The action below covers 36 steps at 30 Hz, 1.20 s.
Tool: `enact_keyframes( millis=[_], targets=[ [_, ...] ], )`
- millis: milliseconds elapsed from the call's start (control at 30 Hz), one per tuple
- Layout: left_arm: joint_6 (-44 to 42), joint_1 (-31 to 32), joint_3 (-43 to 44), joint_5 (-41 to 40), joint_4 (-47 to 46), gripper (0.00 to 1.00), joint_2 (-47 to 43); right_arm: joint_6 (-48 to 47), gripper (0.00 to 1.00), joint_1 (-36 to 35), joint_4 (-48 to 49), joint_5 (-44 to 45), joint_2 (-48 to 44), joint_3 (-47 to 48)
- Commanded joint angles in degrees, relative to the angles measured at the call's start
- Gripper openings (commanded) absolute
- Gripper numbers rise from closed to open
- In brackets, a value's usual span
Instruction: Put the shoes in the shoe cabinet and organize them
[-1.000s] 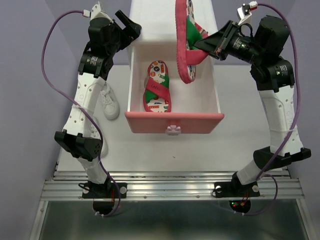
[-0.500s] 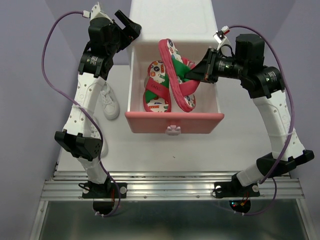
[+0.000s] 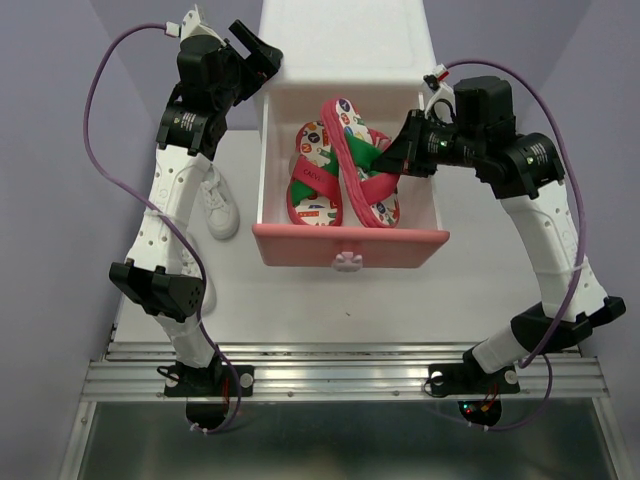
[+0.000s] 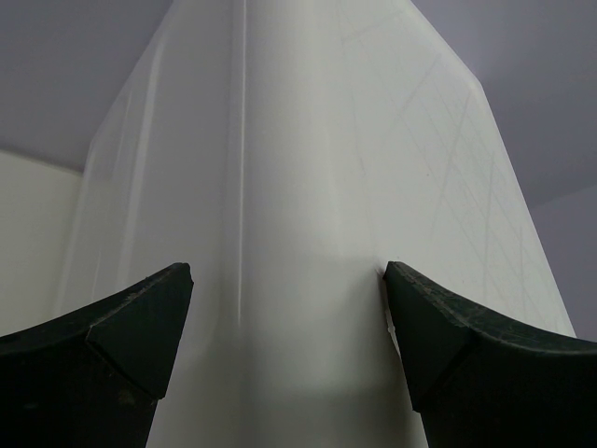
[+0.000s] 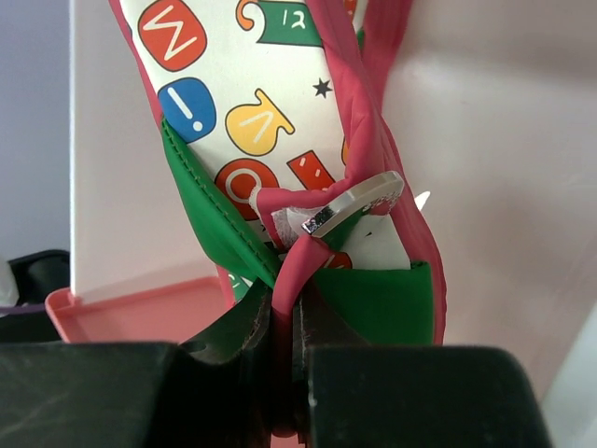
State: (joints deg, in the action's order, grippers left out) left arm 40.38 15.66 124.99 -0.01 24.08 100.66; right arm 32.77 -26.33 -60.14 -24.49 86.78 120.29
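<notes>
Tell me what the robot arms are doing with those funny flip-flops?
The right gripper is pinching one red flip-flop by its strap and holding it down in the open pink drawer of the white shoe cabinet, slanted across the other flip-flop lying there. The left gripper is open by the cabinet's left side, holding nothing. A white sneaker waits on the table beside the drawer, not put away yet.
</notes>
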Motion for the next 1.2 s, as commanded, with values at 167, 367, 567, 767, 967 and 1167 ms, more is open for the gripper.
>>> enact_keyframes(
  millis=[167,367,567,767,967,1167],
  targets=[
    [-3.3,-0.9,-3.6,-5.9,12.8,0.94,5.1,1.3,0.00,-4.1,1.8,16.2,3.8,7.1],
    [-3.0,-0.9,-4.6,-6.2,12.5,0.94,4.5,3.8,0.01,-9.3,-0.4,31.2,7.7,12.5],
    [-3.0,-0.9,-5.2,-6.2,12.0,0.94,4.2,5.9,0.01,-12.3,-2.4,42.0,7.7,14.7],
    [-3.2,-0.9,-5.1,-6.1,11.9,0.94,4.6,6.6,0.01,-12.3,-4.0,44.5,7.3,16.5],
    [-3.3,-0.9,-4.8,-6.5,12.0,0.94,4.7,4.8,0.01,-12.3,-8.2,50.0,8.0,17.8],
    [-3.1,-0.9,-4.8,-6.7,12.2,0.94,4.8,5.0,0.01,-12.8,-9.8,48.0,9.5,18.1]
  ],
)
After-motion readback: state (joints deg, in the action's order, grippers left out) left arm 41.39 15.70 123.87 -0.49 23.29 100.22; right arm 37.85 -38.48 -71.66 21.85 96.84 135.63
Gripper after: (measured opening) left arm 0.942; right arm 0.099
